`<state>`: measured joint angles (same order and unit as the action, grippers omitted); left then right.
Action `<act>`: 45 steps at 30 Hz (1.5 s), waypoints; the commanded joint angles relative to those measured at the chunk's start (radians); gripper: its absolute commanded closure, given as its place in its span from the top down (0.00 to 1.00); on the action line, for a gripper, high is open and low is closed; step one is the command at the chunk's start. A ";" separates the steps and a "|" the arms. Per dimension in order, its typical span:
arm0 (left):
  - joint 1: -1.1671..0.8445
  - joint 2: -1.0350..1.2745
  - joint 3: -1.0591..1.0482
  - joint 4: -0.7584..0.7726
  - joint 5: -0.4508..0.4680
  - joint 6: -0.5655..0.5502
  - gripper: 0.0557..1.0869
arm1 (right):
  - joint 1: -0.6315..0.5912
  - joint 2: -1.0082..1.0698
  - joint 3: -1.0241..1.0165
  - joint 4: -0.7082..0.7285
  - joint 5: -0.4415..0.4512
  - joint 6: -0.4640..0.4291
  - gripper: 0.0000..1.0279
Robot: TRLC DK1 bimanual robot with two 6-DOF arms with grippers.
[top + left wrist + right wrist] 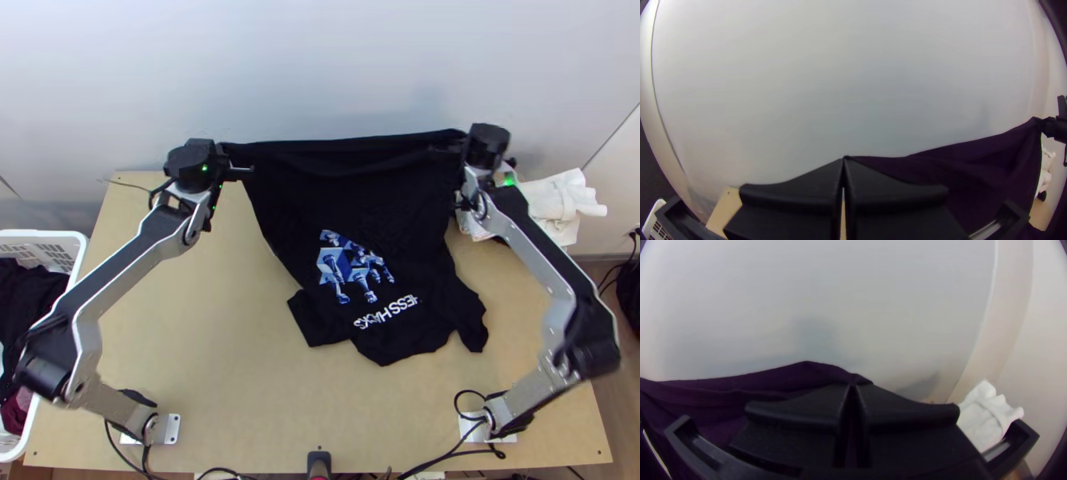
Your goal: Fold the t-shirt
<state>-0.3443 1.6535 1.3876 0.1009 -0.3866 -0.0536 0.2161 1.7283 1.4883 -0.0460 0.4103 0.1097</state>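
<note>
The black t-shirt (360,208) is stretched between both grippers at the table's far side, its upper edge lifted and its printed lower part lying on the table, sleeves toward the near edge. At the shirt's far left corner is my left gripper (228,160); in the left wrist view that gripper (843,162) is shut on the end of the shirt's edge (924,164). My right gripper (454,152) holds the far right corner; in the right wrist view this gripper (853,389) is shut on the cloth (787,373).
White cloths (560,204) lie bunched at the table's far right corner, beside the right arm. A white basket (76,240) with dark clothes stands left of the table. A pale wall rises behind the far edge. Bare wooden table (216,320) lies left of the shirt.
</note>
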 commanded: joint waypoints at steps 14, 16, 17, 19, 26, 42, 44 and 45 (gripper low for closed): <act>0.034 0.232 -0.065 0.040 0.032 -0.140 0.04 | 0.008 0.429 0.271 -0.239 -0.119 0.235 0.03; 0.033 0.238 -0.061 0.040 0.032 -0.140 0.04 | 0.012 0.444 0.297 -0.238 -0.117 0.232 0.05; 0.031 0.238 -0.059 0.040 0.034 -0.141 0.04 | 0.012 0.448 0.305 -0.238 -0.117 0.232 0.19; 0.030 0.239 -0.059 0.040 0.034 -0.143 0.04 | 0.016 0.452 0.308 -0.226 -0.117 0.234 0.44; 0.022 0.241 -0.061 0.028 0.034 -0.157 0.04 | 0.040 0.412 0.313 -0.259 -0.119 0.266 0.81; 0.002 0.137 -0.116 -0.067 0.015 -0.235 0.04 | 0.249 -0.003 0.127 -0.649 -0.110 0.199 0.93; 0.002 0.117 -0.136 -0.069 0.015 -0.238 0.04 | 0.322 -0.056 0.043 -0.641 -0.111 0.205 0.93; 0.004 0.108 -0.147 -0.070 0.015 -0.238 0.04 | 0.356 -0.076 0.003 -0.631 -0.110 0.219 0.93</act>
<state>-0.3382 1.8183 1.2884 0.0467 -0.3664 -0.2741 0.4068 1.8149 1.6775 -0.6315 0.2947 0.3393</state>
